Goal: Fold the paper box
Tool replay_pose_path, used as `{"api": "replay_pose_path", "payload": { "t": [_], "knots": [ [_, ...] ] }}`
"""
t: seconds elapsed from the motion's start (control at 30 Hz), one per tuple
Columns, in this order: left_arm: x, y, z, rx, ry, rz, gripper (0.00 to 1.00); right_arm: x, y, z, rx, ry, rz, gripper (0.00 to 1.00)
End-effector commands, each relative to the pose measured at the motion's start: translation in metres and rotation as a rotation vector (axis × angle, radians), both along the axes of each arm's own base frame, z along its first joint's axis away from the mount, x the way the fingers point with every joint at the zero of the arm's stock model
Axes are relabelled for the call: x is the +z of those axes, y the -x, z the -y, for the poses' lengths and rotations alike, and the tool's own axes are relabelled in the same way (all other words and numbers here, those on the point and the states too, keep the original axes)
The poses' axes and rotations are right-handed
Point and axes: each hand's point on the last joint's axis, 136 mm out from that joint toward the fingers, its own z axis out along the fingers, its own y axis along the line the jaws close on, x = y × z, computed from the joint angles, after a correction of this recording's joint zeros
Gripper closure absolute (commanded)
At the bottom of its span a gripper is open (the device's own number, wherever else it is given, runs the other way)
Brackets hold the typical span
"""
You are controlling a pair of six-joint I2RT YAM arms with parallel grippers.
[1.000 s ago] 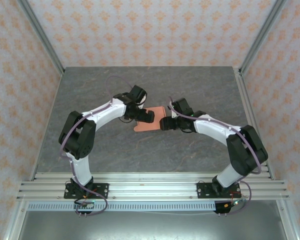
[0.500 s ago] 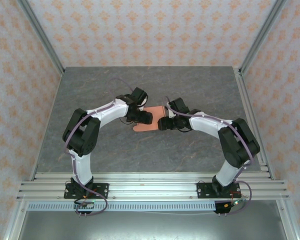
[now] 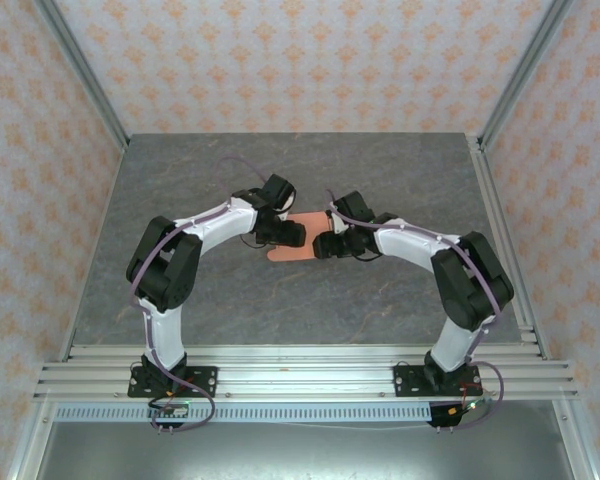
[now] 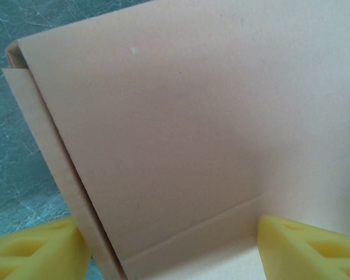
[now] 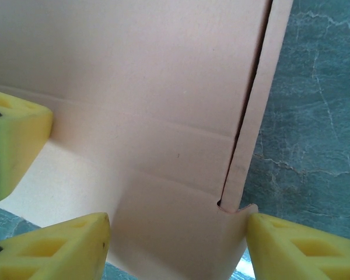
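**Paper box mid-desk, both pincers astride it**

Position: the paper box (image 3: 302,240) lies near the middle of the grey marbled desk (image 3: 380,180), between the two arms. It is salmon-orange and low to the surface. Both arms curve inward and meet over it.

Left pincer (image 3: 288,236): sits on the box's left part. From the left wrist, the pincer (image 4: 169,256) shows yellow fingertips (image 4: 29,251) set far apart at the bottom corners, with the broad panel of the box (image 4: 192,134) running between them. A narrow side strip is folded along the panel's left edge, and one crease crosses the panel low down. The jaws stand wide. I cannot tell if they are pressing the card.

Right pincer (image 3: 322,245): sits on the box's right part. From the right wrist, the pincer (image 5: 178,248) also stands wide, with yellow fingertips (image 5: 52,248) on either side of the lower end of the box (image 5: 140,105). Both tips look to sit right at the card's edges, but I cannot tell if there is real squeeze. A narrow strip runs down the panel's right edge and ends at a small notch. Two creases cross the panel. A third yellow pad (image 5: 14,140) rests against the card at the left edge of this view.

Surroundings: patterned wallpaper (image 3: 300,60) on the walls and an aluminium rail (image 3: 300,375) at the near edge.
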Motion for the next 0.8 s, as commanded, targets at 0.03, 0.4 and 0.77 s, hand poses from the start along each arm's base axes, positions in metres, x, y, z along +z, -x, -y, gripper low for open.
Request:
{"api": "replay_pose_path", "payload": {
  "t": [0.03,0.4,0.77],
  "knots": [
    [-0.0264,0.0089,-0.0037,0.021,-0.026,-0.070,0.28,-0.0070,0.0095,0.0008,-0.002,0.025,-0.062,0.35],
    [-0.0232,0.0071,-0.0029,0.029,-0.020,-0.066,0.29,-0.0104,0.0123,-0.0012,-0.063,-0.013,-0.100,0.46],
    [-0.0237,0.0074,-0.0010,0.028,-0.014,-0.068,0.29,-0.0061,0.0136,-0.0026,-0.078,-0.036,-0.098,0.55]
  ]
}}
